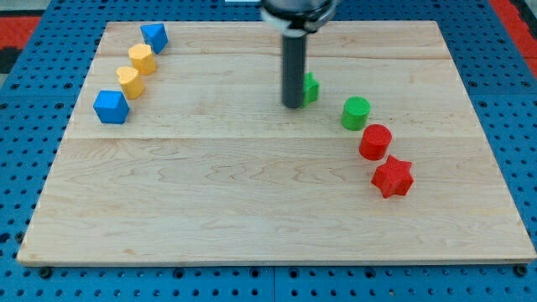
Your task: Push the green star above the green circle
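Note:
The green star [310,87] lies near the board's upper middle, mostly hidden behind the dark rod. My tip [293,105] rests on the board right against the star's left side. The green circle [355,112] sits to the right of the star and slightly lower, a short gap away.
A red circle [375,141] and a red star [393,177] lie below and right of the green circle. At the upper left, a blue block [154,36], a yellow block [142,59], a second yellow block [129,81] and a blue cube [111,106] form a diagonal line. The wooden board [252,210] sits on a blue pegboard.

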`<state>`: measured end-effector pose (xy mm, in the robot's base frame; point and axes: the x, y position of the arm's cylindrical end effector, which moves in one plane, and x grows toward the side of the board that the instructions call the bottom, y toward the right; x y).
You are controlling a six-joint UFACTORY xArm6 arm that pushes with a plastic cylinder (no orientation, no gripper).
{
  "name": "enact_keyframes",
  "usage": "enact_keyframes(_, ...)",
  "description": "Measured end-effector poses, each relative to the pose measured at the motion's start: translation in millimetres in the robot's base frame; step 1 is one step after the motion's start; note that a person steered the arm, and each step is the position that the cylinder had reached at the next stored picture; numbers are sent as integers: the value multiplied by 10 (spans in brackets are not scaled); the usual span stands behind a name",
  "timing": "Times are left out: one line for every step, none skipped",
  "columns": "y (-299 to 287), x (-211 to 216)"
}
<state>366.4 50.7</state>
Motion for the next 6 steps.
enact_keyframes(120, -81)
enact_keyframes(-528, -29)
enact_keyframes(-483, -372)
enact_keyframes(46, -379)
enact_keyframes(201, -379)
enact_keyframes(213, -393)
